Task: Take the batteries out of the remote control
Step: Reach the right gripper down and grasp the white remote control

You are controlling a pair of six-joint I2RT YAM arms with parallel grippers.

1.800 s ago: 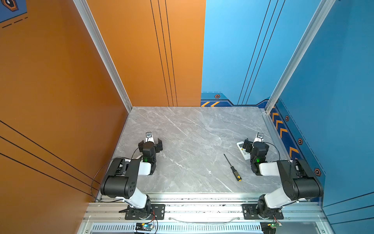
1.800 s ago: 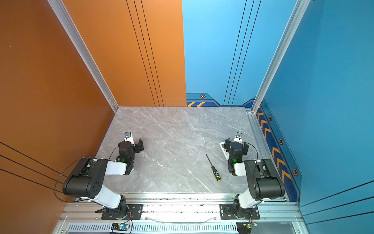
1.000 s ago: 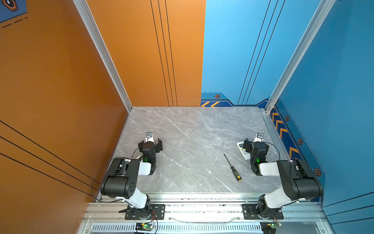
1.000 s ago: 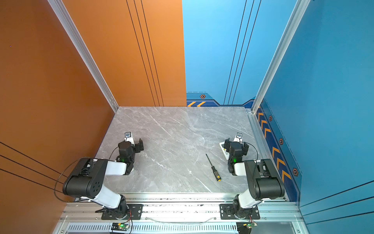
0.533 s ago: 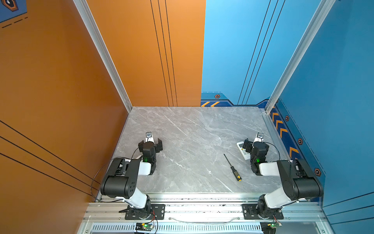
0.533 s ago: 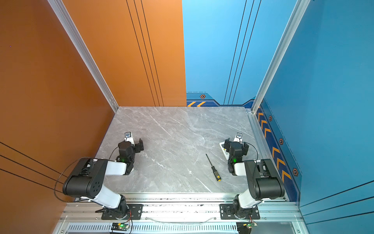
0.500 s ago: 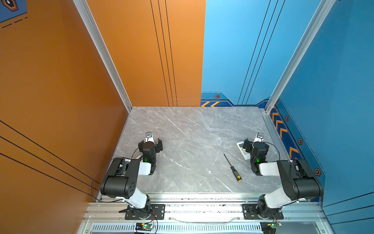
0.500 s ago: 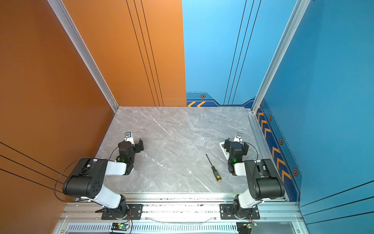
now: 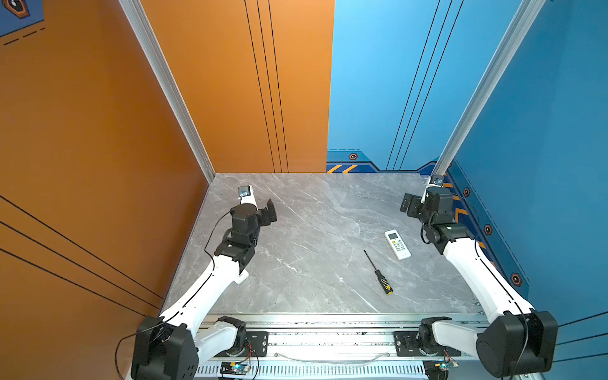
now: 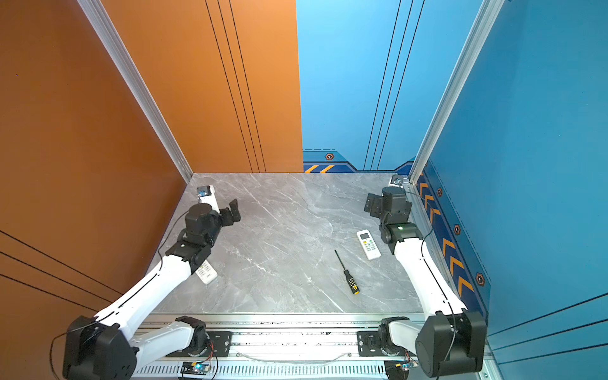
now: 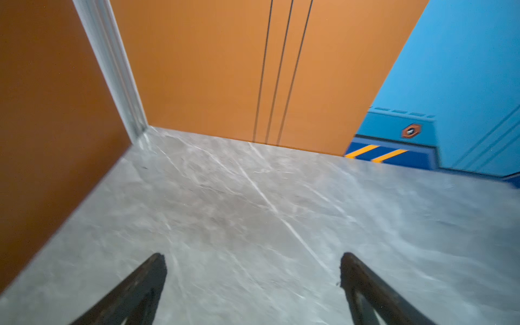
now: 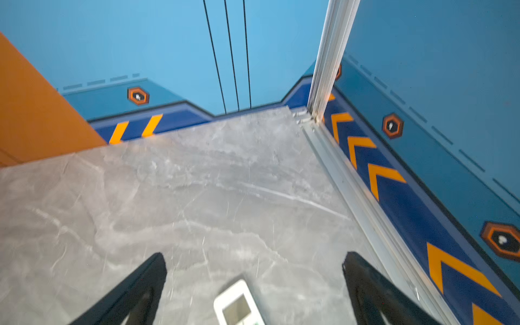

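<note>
In both top views my left gripper [image 9: 269, 212] and right gripper [image 9: 408, 205] hung wide open, holding nothing. The white remote control [image 9: 397, 244] lay keypad-up near my right arm, with a screwdriver [image 9: 377, 273] close by. No batteries showed, so I judged them still inside, on its underside. A second remote [image 10: 206, 273] lay half hidden under my left arm, which could knock it across the grey table [image 10: 279, 230].

My left wrist view showed only bare tabletop between spread fingers [image 11: 149, 281].

My right wrist view caught the remote control's [image 12: 237, 306] screen end. Lying so flat, it could skid out of a pinch.
</note>
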